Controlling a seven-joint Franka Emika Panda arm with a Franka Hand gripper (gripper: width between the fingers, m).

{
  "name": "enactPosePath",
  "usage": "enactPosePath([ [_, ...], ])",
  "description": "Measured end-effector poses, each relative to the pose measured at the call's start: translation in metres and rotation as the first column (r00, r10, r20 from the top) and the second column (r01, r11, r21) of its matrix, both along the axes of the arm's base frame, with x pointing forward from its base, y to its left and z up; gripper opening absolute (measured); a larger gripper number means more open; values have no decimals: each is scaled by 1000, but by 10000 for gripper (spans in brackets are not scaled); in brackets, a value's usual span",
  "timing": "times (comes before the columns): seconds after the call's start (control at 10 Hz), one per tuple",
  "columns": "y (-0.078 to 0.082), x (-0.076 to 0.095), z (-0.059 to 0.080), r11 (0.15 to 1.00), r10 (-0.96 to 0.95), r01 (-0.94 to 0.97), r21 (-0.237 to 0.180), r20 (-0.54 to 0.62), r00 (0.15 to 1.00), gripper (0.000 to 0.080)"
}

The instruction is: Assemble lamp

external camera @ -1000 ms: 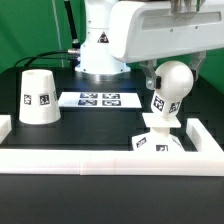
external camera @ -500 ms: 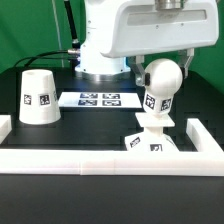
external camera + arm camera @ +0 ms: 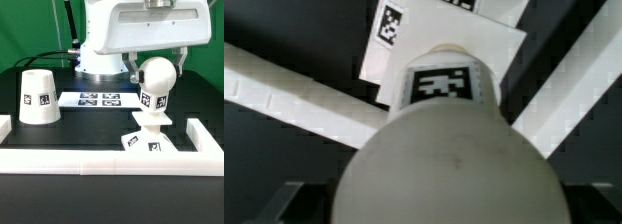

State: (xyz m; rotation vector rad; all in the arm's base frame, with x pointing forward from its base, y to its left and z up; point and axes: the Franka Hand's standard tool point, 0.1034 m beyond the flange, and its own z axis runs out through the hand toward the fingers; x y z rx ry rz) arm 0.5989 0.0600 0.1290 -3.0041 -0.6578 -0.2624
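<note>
Exterior view's right: we see the arm [image 3: 150, 25] hanging straight down, fingers [image 3: 181, 54] pinching the bulb [image 3: 156, 80] from both sides, its foot down on the base [image 3: 148, 141] on the near counter [image 3: 90, 125]. The shade [image 3: 38, 97] stands upright at the exterior view's left.

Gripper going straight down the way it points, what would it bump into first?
The gripper clamps the bulb, and below that sits the base, probably first; whether they already touch is unclear.

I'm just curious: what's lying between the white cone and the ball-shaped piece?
The marker board lies on the table between the shade and the bulb, as the exterior view shows.
</note>
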Motion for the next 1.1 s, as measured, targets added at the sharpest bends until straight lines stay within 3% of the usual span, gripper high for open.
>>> enactPosePath([
  [0.2, 0, 0, 0, 1000, -24, 24, 5, -2, 1000, 580],
  [0.5, 1, 0, 0, 973, -225, 226, 34, -26, 974, 580],
  [0.9, 3, -1, -1, 881, -465, 469, 64, -64, 883, 580],
  [1.1, 15, 0, -1, 811, -574, 580, 81, -80, 815, 580],
])
